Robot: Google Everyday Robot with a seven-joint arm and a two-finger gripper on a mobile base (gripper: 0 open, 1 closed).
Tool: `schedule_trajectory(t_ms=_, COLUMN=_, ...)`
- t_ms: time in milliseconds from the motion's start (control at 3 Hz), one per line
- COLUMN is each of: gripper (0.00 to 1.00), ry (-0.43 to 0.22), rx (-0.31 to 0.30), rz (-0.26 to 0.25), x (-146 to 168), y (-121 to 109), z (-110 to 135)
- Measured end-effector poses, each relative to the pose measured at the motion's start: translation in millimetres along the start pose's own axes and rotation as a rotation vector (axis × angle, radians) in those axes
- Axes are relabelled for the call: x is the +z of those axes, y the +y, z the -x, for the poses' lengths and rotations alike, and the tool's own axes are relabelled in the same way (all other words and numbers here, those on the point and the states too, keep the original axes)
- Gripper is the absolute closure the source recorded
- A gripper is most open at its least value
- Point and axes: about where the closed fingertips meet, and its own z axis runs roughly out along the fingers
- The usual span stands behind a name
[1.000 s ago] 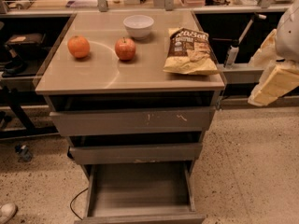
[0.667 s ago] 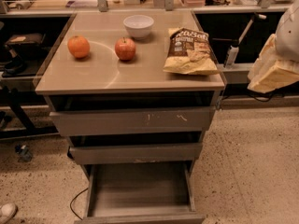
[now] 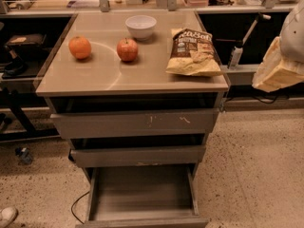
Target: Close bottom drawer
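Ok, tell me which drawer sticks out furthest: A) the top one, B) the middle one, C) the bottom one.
C: the bottom drawer is pulled out with its whole tray showing, while the gripper hangs at the right edge, level with the cabinet top and away from it.

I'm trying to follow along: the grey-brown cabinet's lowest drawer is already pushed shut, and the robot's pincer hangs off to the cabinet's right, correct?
Not quite: the camera view shows the lowest grey-brown drawer pulled out, its wood-grain tray exposed, not shut. The pale pincer is indeed off to the right of the grey-brown cabinet, about level with its top.
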Motion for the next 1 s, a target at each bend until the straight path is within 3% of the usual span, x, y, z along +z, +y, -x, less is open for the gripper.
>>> schedule_trajectory(t_ms=333, gripper=1.0, ry=0.021, rx=0.025, rz=0.037, x=27.4, y=19.2, z=-6.3)
schedule_trajectory(t_ms=667, gripper=1.0, ry=0.028, rx=0.102, rz=0.07, x=81.8, y=53.1, z=-15.8)
schedule_trajectory(t_ms=1000, gripper=1.0, ry=0.064, rx=0.161, rz=0.147, x=157.5, y=90.9, z=-36.7)
